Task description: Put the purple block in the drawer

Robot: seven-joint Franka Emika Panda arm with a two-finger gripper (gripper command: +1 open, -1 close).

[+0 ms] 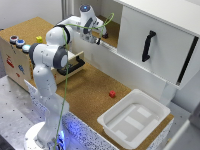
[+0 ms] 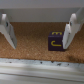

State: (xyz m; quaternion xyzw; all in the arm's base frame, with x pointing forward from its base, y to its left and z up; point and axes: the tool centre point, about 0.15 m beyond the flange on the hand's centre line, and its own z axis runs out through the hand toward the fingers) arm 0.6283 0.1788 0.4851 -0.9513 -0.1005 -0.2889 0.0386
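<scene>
The purple block [image 2: 55,41] has yellow lettering and lies on the cork surface, seen in the wrist view. My gripper [image 2: 39,36] is open around it, low over the cork. The block sits between the fingers, close beside one finger [image 2: 70,29] and apart from the other. In the exterior view my gripper [image 1: 101,37] reaches into the lower opening of the white cabinet, and the block is a small dark shape there. The pale wooden drawer [image 1: 75,62] with its black bar handle stands pulled out of the low wooden box, partly behind my arm.
A white cabinet door [image 1: 150,42] with a black handle hangs open at the exterior view's right. A white tub [image 1: 134,117] stands at the front, with a red block [image 1: 112,93] near it. A yellow block [image 1: 39,38] sits on the wooden box. A white ledge [image 2: 40,69] edges the cork.
</scene>
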